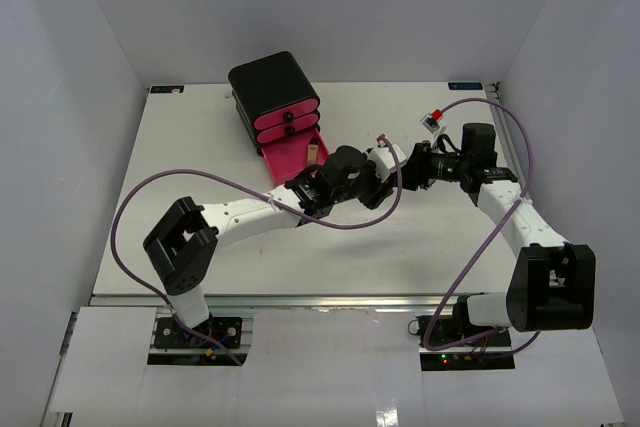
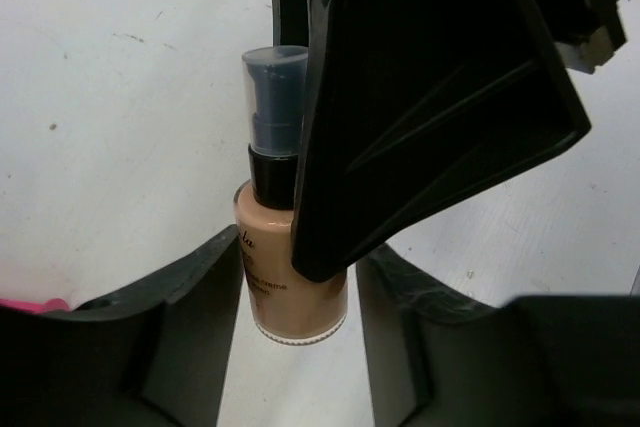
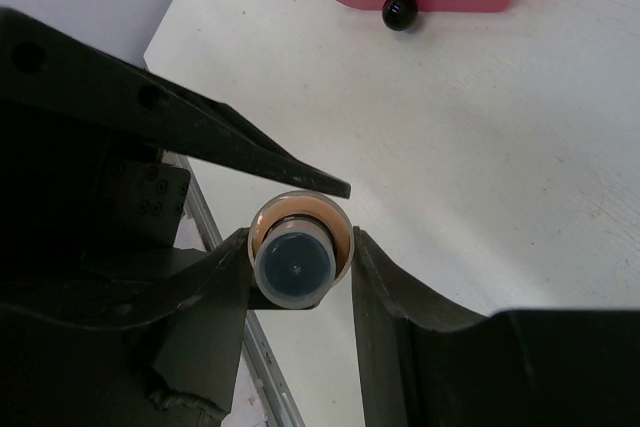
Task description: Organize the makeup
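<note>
Tan glass with a dark pump under a clear cap: the small bottle (image 2: pixel 268 282) sits where the two arms meet, over the middle of the white counter (image 1: pixel 200 147), to the right of the open drawer. The right tool (image 3: pixel 300 247) is clamped on it, one finger pressed to each side of the body, with the cap pointing back at that wrist's camera. The left tool (image 2: pixel 300 247) faces the other end. Its fingers are spread to either side of the bottle's base, and a sliver of counter shows between the base and one finger, so it does not appear to grip. One right finger (image 2: pixel 430 97) crosses in front of the bottle in the left wrist view and hides part of its side.

Behind and to the left stands a black box (image 1: pixel 270 87) with pink drawers. Its lowest drawer (image 1: pixel 288 165) is pulled out, black knob (image 3: pixel 399 12) at the front, and a tan-orange item (image 1: pixel 313 152) lies inside; which cosmetic it is cannot be told.
</note>
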